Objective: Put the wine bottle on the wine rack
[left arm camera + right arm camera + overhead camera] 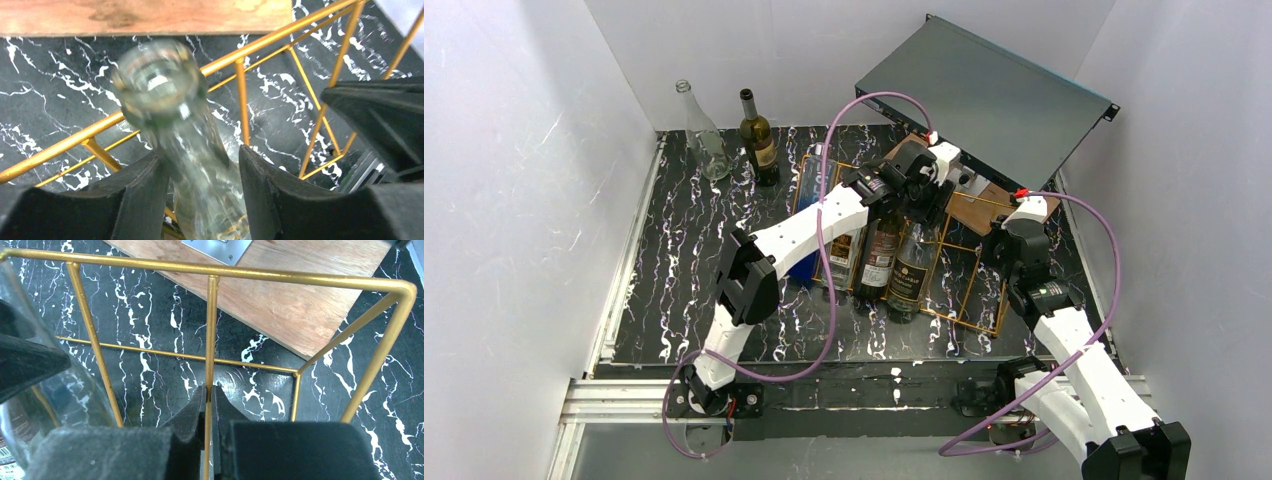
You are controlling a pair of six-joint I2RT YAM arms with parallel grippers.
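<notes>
Glossy glass wine bottle [165, 95] — gold metal wine rack [210, 315]

Your left gripper [200, 175] reaches far forward, fingers slightly parted — your right gripper [210, 405] sits pinched shut.

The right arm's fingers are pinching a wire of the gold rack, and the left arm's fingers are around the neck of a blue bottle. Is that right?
Almost. The bottle between the left arm's fingers is clear glass, not blue, as the left wrist view shows. The right arm's fingers do pinch a wire of the gold rack.
</notes>
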